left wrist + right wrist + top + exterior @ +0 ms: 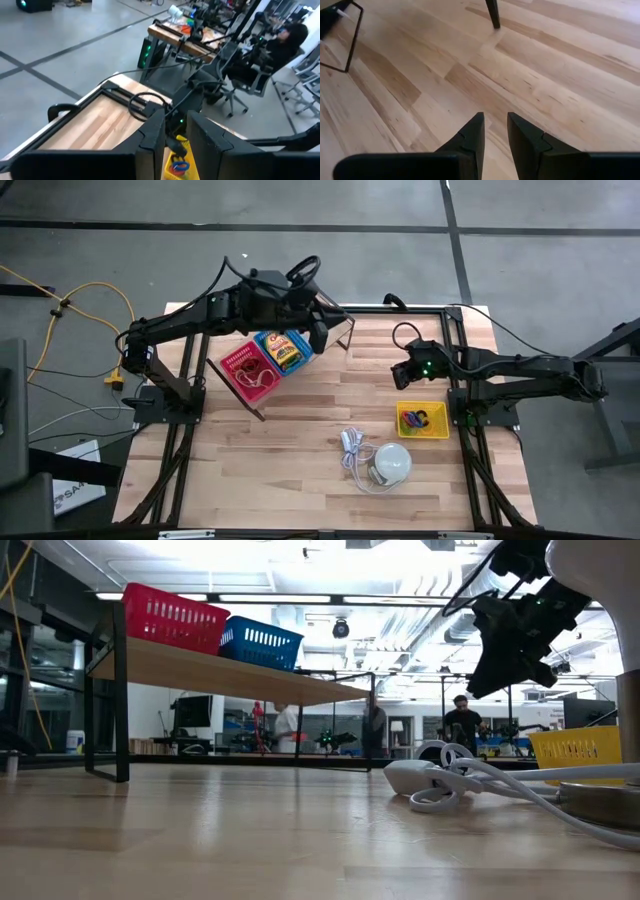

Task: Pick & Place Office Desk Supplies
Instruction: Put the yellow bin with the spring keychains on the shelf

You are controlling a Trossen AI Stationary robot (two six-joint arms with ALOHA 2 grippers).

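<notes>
A yellow basket [403,421] near the table's right edge holds small coloured clips [420,418]. A raised wooden shelf [230,675] at the far left carries a red basket [229,366] and a blue basket [262,340]. A yellow-orange printed packet [289,356] lies in the blue one. My left gripper [318,332] hangs high over the shelf's right end, pointing almost level toward the table's right. Its fingers [176,117] stand a little apart with nothing between them. My right gripper [398,372] hovers over bare table beyond the yellow basket, tipped down, its fingers [495,120] slightly apart and empty.
A white dome [392,463] with a white cord [352,448] lies on the table in front of the yellow basket, toward the near edge. The shelf's thin dark legs [493,14] stand on the table. Bare wood lies between the shelf and the dome. People show in the room behind.
</notes>
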